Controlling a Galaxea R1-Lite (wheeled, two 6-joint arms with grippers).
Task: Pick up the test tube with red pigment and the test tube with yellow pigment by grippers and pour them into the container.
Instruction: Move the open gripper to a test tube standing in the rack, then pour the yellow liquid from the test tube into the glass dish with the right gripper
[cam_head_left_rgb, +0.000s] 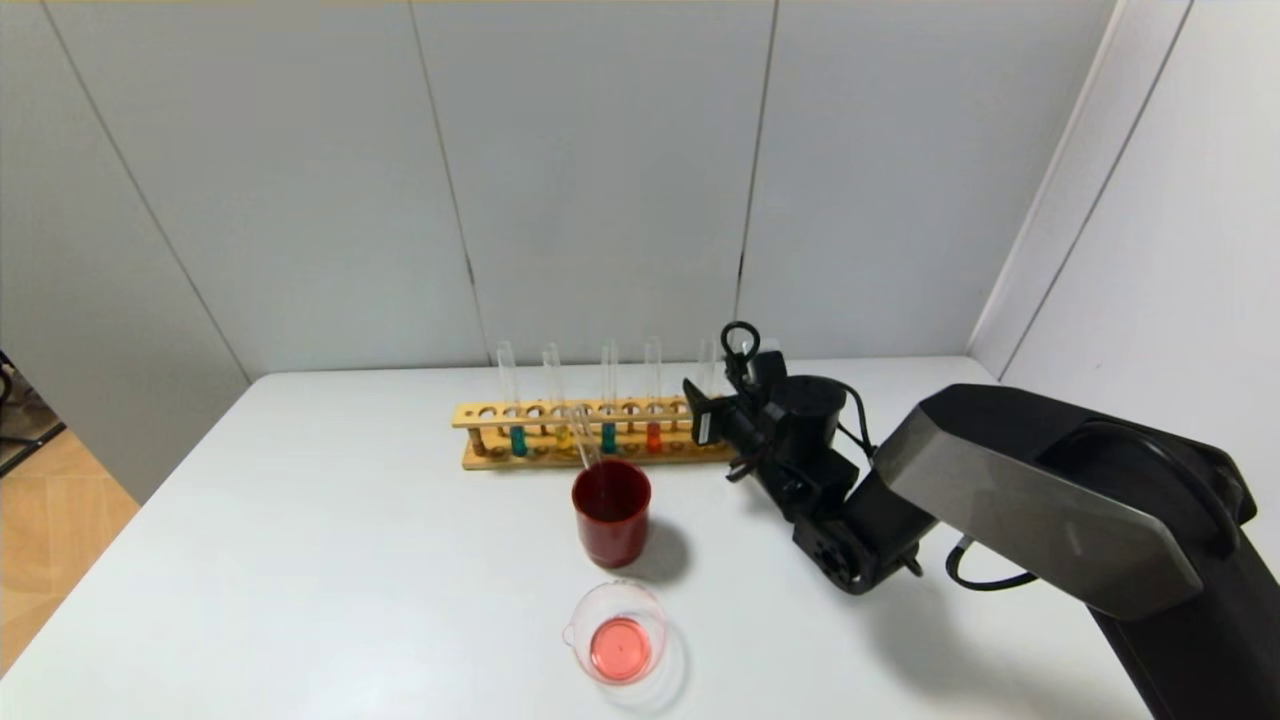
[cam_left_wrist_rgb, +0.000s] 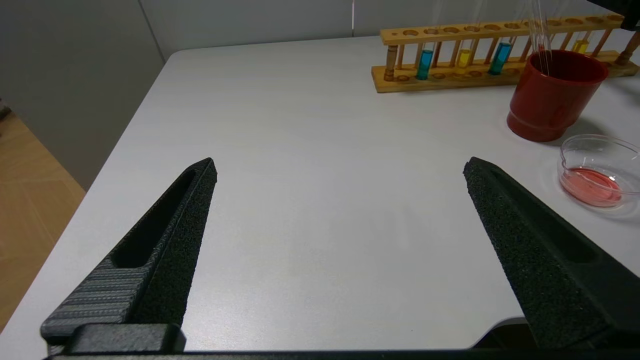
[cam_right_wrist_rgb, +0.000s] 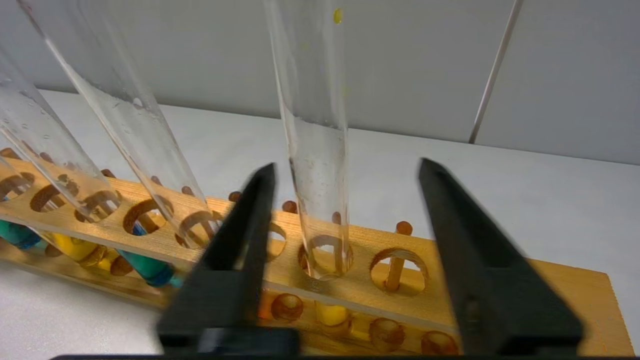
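Rack (cam_head_left_rgb: 590, 430) sits at the back of the tabletop (cam_head_left_rgb: 300, 560), tubes standing in it. Cup (cam_head_left_rgb: 611, 512) just before the rack, the container (cam_head_left_rgb: 618, 632) nearer still. Right gripper (cam_right_wrist_rgb: 345, 200) at the rack's right end, jaws either side of a tube (cam_right_wrist_rgb: 320, 150).

You cannot see the black two-fingered right gripper (cam_head_left_rgb: 700, 418) meet any glass in the head view, where its own wrist covers the right end of the pale wooden tube rack (cam_head_left_rgb: 480, 414). Its fingers (cam_right_wrist_rgb: 240, 250) smear in the right wrist view, which crops the slender clear glass test tube with yellow pigment (cam_right_wrist_rgb: 320, 165) at its upper rim. The black two-fingered left gripper (cam_left_wrist_rgb: 340, 165) lies outside the head view.
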